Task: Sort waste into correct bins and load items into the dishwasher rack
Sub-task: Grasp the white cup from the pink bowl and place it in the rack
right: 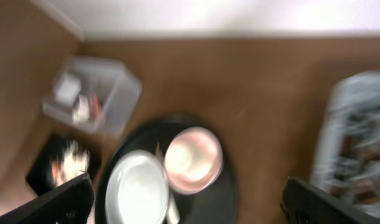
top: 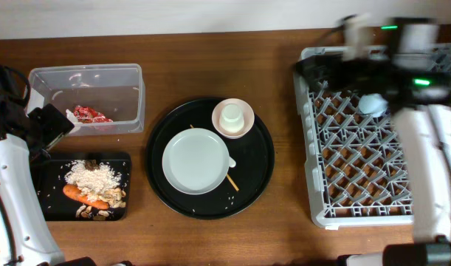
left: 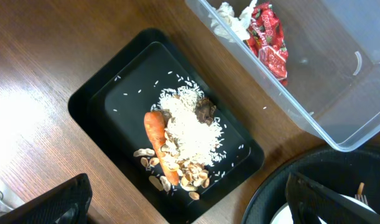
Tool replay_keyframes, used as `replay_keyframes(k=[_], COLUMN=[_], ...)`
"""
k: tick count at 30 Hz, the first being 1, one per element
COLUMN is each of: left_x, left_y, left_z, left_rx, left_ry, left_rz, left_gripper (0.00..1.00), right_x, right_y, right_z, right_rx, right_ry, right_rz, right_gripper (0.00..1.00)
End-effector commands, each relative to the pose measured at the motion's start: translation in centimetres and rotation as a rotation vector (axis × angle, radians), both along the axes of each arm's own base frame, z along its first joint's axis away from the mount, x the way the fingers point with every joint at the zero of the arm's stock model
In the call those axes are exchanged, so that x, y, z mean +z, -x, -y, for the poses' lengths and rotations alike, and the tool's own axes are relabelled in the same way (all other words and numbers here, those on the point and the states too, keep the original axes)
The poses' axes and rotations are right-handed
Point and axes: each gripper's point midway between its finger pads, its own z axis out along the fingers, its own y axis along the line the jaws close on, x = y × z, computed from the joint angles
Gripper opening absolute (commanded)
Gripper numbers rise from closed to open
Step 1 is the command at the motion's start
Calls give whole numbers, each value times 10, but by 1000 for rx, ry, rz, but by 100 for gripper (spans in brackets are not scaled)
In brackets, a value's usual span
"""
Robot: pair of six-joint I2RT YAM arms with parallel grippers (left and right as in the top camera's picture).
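Sorting looks done: rice (left: 190, 127) and carrot (left: 157, 140) share the black tray (left: 102, 93) as food scraps, red wrapper (left: 268, 37) and white paper (left: 230, 18) lie in the clear tub (left: 339, 124). Light blue cup (top: 373, 104) sits in the rack (top: 358, 199); plate (top: 195, 161) and bowl (top: 243, 129) on round tray (top: 258, 159), not yet loaded. Left pincer (left: 186, 186), right pincer (right: 188, 186): spread wide, empty.

Rice (left: 190, 127), carrot (left: 157, 138) in black tray (left: 112, 87)

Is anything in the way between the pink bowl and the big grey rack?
Nothing visible is. Only bare table lies between the bowl, which is on the round black tray, and the rack. A small white cup sits inside the bowl, though.
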Motion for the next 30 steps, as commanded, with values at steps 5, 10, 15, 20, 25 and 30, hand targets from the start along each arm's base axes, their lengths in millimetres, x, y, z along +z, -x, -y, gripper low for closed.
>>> replay_keyframes(k=[5,10,15,20,25,30], left_x=[4,4,4,4,4,4], left_y=[0,0,0,0,0,0], left_z=[-2,-2,-2,-2,-2,-2], left_rx=[18,17,18,18,18,18], left_ry=[-5,-5,-5,-5,-5,-5], left_rz=[15,15,15,15,15,15], left_gripper=[99,99,99,99,99,99], right_x=[-137,-195,-214,-228,-231,-229], right_y=[0,-6,-17,-19,-25,-28], right_z=[-115,-141,-147,-148,-143,-145], right_rx=[40,19,15,11,-15,-19], right_ry=[435,494,490,498,528,518], right_rz=[-179,-242,-233,-252,-234,-219], right_gripper=[99,99,95,93,88,79])
